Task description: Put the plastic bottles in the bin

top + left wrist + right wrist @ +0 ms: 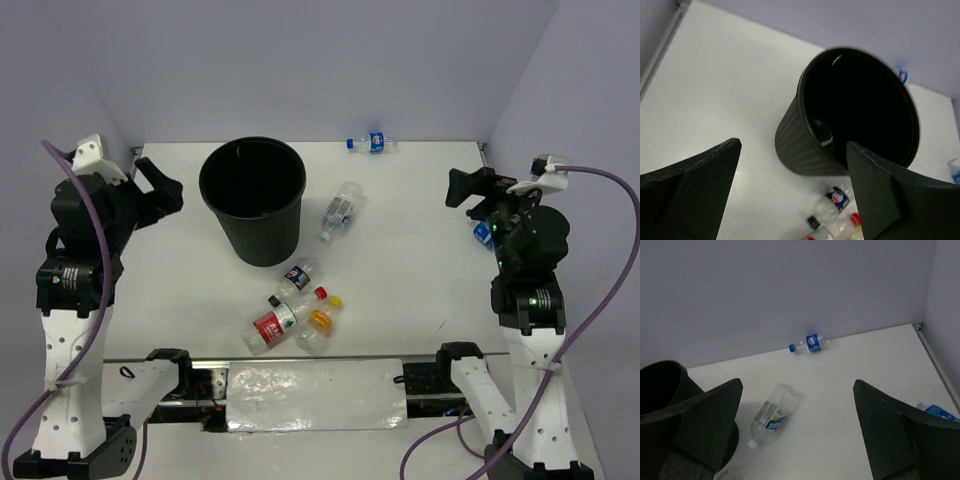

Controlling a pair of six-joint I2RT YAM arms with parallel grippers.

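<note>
Plastic bottles [296, 312]: six in view, all lying on their sides on the white table [420, 270], and at least one more in the bin [262, 238].

- Bin: black, upright, at centre-left of the table. A clear bottle can be faintly made out in its dark inside.
- Near cluster, in front of the bin: a dark-capped bottle [298, 277], a red-label bottle [270, 328] and a yellow-label bottle [319, 321]. They lie close together, the last two touching.
- White-cap bottle [342, 210]: clear, with its cap toward the near side. It lies just right of the bin and apart from it.
- Far bottle [373, 143]: blue label and blue cap, at the back edge of the table by the wall.
- Sixth bottle [941, 412]: blue label, at the right side of the table, mostly hidden behind the right arm.

Left tool [172, 193]: fingers spread wide and holding nothing. It is raised at the table's left side and faces the bin, and the bin fills the gap between its fingers in the wrist view. The near cluster lies in front of the bin, well apart.

Right tool [455, 189]: fingers spread wide and holding nothing. It is raised at the table's right side. The white-cap bottle and the far bottle show between its fingers, both well apart from it.
</note>
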